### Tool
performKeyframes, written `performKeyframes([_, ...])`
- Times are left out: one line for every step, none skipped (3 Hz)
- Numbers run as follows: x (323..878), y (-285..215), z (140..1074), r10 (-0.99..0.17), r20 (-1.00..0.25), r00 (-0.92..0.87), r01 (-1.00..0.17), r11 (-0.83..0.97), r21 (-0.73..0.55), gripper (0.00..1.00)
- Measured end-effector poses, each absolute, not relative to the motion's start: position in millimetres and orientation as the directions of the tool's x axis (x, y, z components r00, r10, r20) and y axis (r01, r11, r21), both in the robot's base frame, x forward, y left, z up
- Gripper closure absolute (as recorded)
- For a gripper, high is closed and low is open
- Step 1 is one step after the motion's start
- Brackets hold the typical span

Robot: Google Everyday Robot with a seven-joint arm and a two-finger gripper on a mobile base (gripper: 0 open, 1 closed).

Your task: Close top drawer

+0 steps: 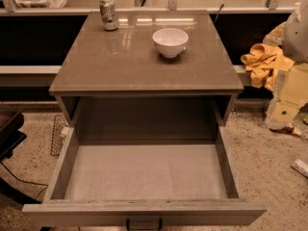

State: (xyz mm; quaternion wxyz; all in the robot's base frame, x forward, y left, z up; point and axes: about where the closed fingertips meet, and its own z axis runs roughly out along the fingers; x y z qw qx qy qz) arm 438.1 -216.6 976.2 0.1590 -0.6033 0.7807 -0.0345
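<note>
The top drawer [144, 211] is pulled far out of the grey-brown cabinet [144, 66] toward the camera. Its pale grey inner floor [147, 172] is bare. Its small dark loop handle [143, 224] shows at the bottom edge of the front panel. My arm is at the right edge of the view, cream-coloured with an orange-yellow cloth behind it. My gripper [283, 119] hangs there, to the right of the cabinet and well apart from the drawer, above the floor.
A white bowl [170, 41] and a drink can [108, 13] stand on the cabinet top. A wire rack [57, 134] leans at the cabinet's left side. A dark object [9, 131] is at far left. A small white item [299, 166] lies on the speckled floor at right.
</note>
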Motion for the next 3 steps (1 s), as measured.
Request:
performKeyframes([438.2,-216.6,976.3,-0.953,-0.207,-0.221,-0.931,0.270,-0.246,0.00])
performKeyframes([428.7,-224.7,960.7,-0.946,-0.225,-0.235,-0.930,0.286,-0.231,0.00])
performKeyframes([387.3,-243.6,920.0,-0.921,-0.312,-0.232,-0.920,0.312,-0.237,0.02])
